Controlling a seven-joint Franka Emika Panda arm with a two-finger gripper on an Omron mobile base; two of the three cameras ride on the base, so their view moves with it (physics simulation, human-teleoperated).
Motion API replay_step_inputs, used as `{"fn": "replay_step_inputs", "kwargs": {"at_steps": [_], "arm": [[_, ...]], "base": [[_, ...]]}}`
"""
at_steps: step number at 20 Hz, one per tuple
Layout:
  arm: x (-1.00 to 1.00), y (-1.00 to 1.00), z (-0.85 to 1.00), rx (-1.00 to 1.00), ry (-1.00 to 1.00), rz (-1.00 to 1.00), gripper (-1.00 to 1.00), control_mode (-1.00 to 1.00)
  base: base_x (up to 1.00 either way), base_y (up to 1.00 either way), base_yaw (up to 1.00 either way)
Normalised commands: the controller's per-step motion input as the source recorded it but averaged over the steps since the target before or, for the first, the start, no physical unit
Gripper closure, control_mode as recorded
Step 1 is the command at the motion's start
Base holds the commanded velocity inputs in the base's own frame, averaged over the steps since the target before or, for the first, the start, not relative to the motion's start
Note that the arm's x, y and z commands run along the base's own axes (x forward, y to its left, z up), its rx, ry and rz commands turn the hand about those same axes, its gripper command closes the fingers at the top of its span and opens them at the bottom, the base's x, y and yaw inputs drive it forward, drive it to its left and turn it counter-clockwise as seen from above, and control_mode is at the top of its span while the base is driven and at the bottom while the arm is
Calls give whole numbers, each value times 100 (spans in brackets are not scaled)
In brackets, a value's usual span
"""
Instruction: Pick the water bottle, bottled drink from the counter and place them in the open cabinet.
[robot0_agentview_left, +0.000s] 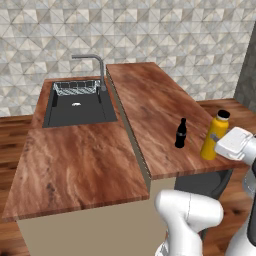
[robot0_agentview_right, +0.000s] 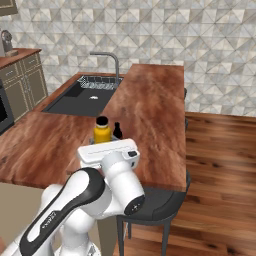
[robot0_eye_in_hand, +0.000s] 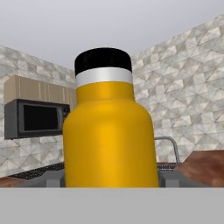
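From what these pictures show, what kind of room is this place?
A kitchen, rendered rather than real: a wood counter with a dark sink and faucet, a microwave under wall cabinets, and a patterned tile wall.

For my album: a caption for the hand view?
Yellow water bottle with black cap looms close, a microwave behind.

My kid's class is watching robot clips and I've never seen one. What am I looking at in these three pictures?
It is a rendered kitchen with a white robot arm on a base that can drive. Two pictures come from cameras on that base, behind the arm to its left and right. The third looks out from the hand itself. On the wooden counter stand a yellow water bottle with a black cap and a slim black bottled drink beside it. The hand is right up at the yellow bottle; whether it grips it I cannot tell.
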Motion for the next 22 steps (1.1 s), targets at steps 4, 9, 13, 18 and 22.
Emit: {"fn": "replay_step_inputs", "kwargs": {"at_steps": [4, 9, 13, 18, 22], "arm": [[-18, 21, 18, 0, 0, -1, 100, -100], [-5, 10, 11, -1, 7, -1, 100, -100], [0, 0, 0, 0, 0, 0, 100, -100], [0, 0, 0, 0, 0, 0, 100, -100], [0, 0, 0, 0, 0, 0, 100, -100]], "base": [[0, 0, 0], [0, 0, 0], [0, 0, 0], [0, 0, 0], [0, 0, 0]]}}
